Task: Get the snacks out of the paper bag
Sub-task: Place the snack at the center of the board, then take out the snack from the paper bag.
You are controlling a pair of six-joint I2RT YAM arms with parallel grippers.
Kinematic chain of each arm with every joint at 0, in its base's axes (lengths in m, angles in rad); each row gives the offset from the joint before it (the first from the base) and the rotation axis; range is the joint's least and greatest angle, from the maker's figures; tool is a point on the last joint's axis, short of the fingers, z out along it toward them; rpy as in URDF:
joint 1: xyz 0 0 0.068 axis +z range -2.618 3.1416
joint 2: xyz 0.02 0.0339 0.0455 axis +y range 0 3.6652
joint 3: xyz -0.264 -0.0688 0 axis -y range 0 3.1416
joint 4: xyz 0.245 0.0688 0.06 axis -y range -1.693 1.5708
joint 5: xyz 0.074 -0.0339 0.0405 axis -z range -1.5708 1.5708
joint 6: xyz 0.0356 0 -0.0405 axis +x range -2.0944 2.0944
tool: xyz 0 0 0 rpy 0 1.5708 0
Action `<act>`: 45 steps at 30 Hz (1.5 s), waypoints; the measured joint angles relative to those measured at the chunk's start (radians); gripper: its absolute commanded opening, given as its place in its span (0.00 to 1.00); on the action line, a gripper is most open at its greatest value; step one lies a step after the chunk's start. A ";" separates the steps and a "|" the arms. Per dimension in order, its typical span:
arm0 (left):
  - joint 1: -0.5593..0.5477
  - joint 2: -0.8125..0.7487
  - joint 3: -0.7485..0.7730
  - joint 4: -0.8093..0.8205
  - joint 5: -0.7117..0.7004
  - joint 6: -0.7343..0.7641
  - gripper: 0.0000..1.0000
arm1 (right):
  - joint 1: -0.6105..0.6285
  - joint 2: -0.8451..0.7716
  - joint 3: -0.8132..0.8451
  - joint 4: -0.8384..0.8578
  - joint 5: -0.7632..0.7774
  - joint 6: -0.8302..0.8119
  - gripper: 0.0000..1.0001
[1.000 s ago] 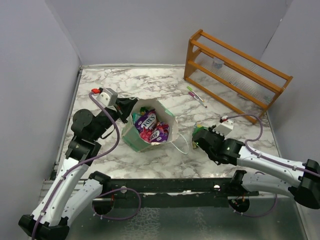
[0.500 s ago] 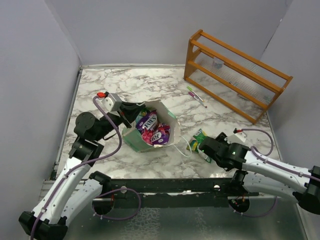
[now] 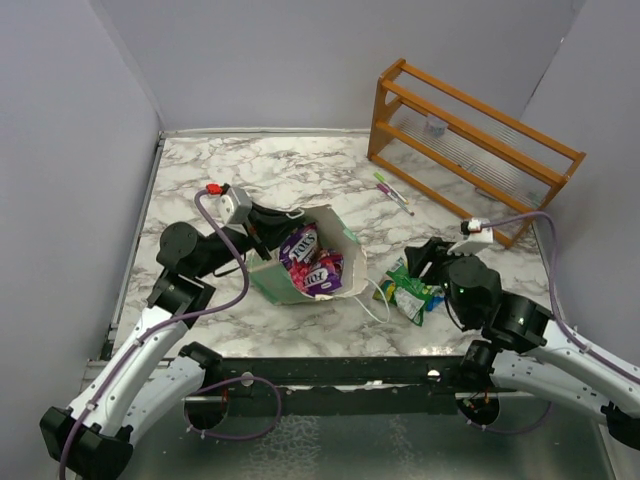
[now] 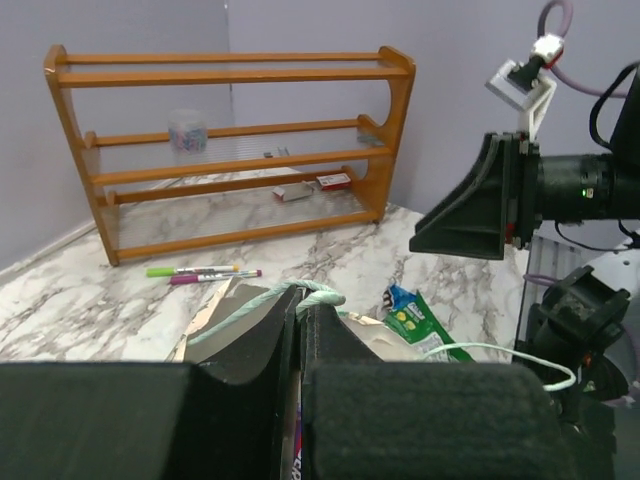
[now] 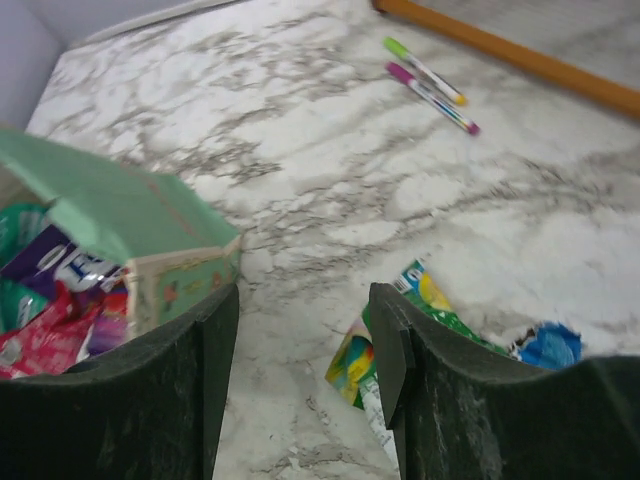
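A shiny crinkly green snack packet lies under my right claw (image 5: 300, 297), which is spread and empty. Purple and red ones (image 3: 312, 262) wait left of it in the boxy mint-green paper bag (image 3: 268, 282), rim pinched by my left claw (image 4: 300, 322). I'd dip in steep, clear of the rim.

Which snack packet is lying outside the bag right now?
The green packet, flat on the marble table to the right of the paper bag. The purple and red packets are all inside the bag.
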 measured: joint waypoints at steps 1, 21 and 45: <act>0.000 0.000 -0.006 0.015 0.010 -0.006 0.00 | 0.000 0.002 0.013 0.052 -0.047 -0.098 0.57; 0.000 0.033 -0.085 0.229 0.278 -0.023 0.00 | 0.000 0.447 0.240 0.303 -1.039 -0.737 0.72; -0.015 0.051 -0.060 0.160 0.304 -0.217 0.00 | 0.000 0.315 0.085 0.336 -1.128 -1.160 0.53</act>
